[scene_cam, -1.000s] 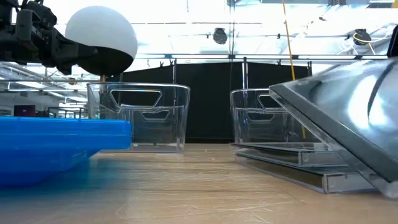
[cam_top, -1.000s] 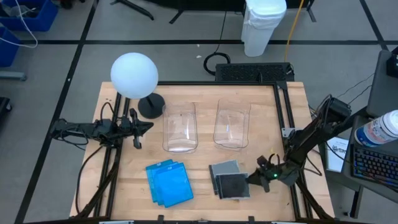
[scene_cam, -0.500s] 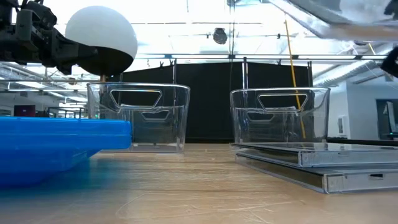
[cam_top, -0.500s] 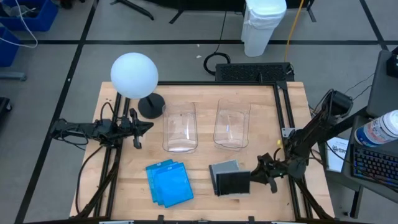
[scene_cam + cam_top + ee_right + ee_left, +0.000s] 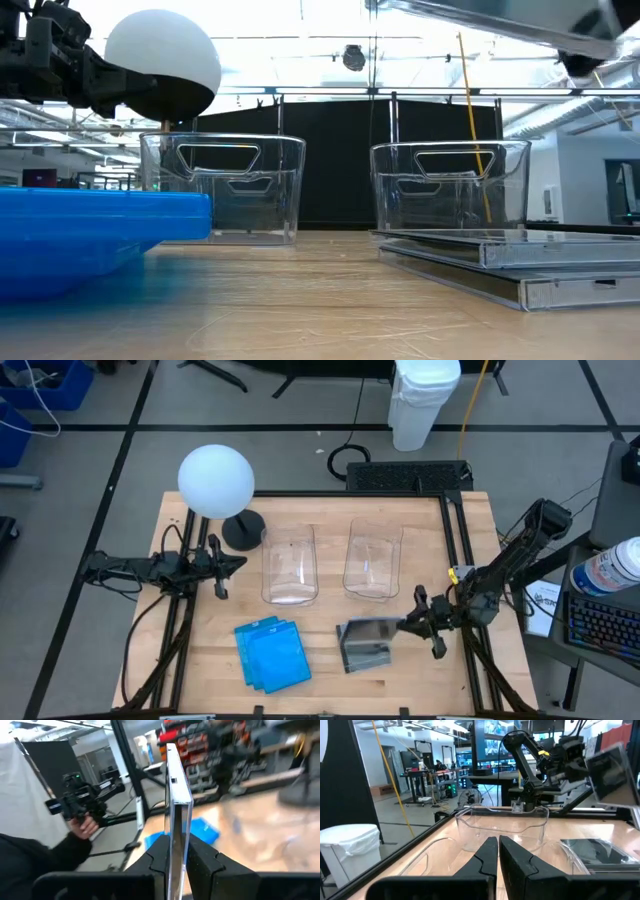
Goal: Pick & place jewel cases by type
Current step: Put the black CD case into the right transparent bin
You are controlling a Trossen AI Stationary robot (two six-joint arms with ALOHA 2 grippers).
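A clear jewel case hangs above the stack of clear jewel cases at the table's near right, with my right gripper shut on it. In the low view the case shows at the top, over the stack. The blue jewel cases lie stacked flat at the near middle. Two clear bins stand side by side in the middle. My left gripper waits shut at the left, beside the left bin. My right gripper pinches the clear case between its two fingers at the edge that faces the table's right side. The fingers come level from the right. The case is lifted clear of the stack and hangs tilted.
A white globe lamp on a dark base stands at the far left. Bare wood lies between the blue stack and the clear stack. A person's hand shows beyond the table in the right wrist view.
My right gripper has risen and gone a little toward the far edge, rolling its wrist. The clear case, which leaned with one edge on the stack, is now lifted clear above it.
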